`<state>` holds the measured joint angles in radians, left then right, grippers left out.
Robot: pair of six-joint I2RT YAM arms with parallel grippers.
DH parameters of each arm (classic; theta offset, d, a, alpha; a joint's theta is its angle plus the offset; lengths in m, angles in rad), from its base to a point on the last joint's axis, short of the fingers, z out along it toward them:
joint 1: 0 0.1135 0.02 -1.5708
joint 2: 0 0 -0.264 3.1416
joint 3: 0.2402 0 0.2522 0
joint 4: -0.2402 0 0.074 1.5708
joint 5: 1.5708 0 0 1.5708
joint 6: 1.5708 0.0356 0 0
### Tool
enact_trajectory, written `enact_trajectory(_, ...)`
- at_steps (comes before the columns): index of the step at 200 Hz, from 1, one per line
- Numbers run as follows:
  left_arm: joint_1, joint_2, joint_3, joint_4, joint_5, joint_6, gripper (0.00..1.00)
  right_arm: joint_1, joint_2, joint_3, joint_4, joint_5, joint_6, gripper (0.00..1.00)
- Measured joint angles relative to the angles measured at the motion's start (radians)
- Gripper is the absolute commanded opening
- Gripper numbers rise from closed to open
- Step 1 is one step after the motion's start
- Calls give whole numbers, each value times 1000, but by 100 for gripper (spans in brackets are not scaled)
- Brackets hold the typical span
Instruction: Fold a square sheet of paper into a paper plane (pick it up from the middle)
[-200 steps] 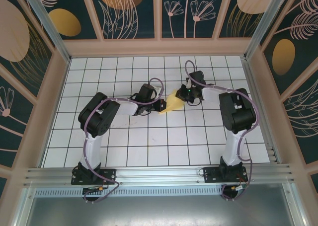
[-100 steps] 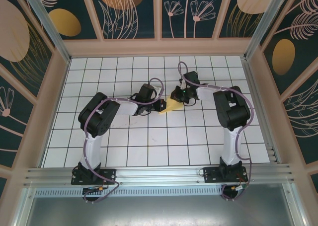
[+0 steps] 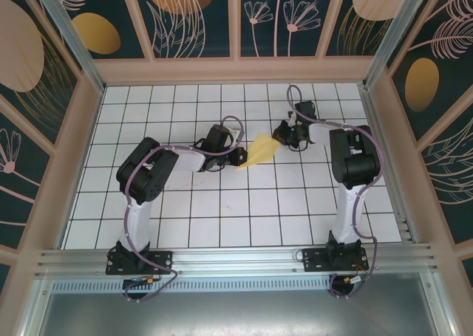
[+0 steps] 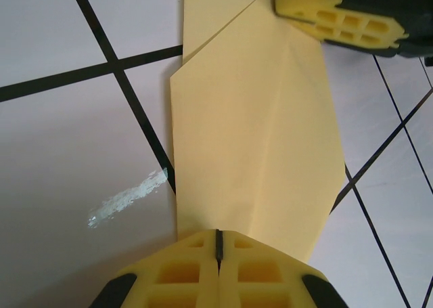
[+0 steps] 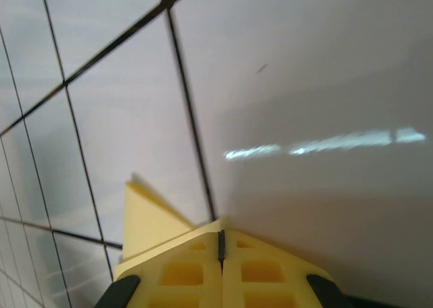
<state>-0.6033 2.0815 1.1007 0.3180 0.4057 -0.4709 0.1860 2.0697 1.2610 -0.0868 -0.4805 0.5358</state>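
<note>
Right now the left gripper (image 4: pixel 218 235) and right gripper (image 5: pixel 220 235) are both clenched, the left at one end of the paper (image 4: pixel 257 132), the right sliding over it to press the fold.

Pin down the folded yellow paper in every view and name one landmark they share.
Top external: yellow paper mid-table, between left gripper and right gripper.
Left wrist: centre frame, running bottom to top.
Right wrist: small flap, lower left.
Shared landmark: the white table with black grid lines.

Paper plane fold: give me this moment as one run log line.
folded yellow paper: part-folded, over tiled table | left gripper: shut on its near end | right gripper: shut, pressing along its fold
</note>
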Motion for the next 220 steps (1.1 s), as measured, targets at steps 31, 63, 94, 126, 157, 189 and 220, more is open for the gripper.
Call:
enact_trajectory(31,-1,0,0,0,-3,0,0,-29,7,34,-31,25,-8,2)
enact_trajectory(63,-5,-1,0,0,-14,0,0,18,-43,44,-63,90,-14,2)
enact_trajectory(94,-5,-2,0,-1,-15,0,0,106,-149,27,-58,98,-13,2)
enact_trajectory(126,-5,-2,0,-1,-17,0,0,178,-168,2,-36,87,-3,2)
enact_trajectory(157,-6,-2,0,-1,-19,0,0,194,-120,-9,-27,59,2,2)
enact_trajectory(189,-6,-2,0,-1,-19,0,0,184,-59,-10,-26,52,0,2)
enact_trajectory(220,-6,-2,0,-1,-19,0,0,143,-19,-10,-26,34,-6,1)
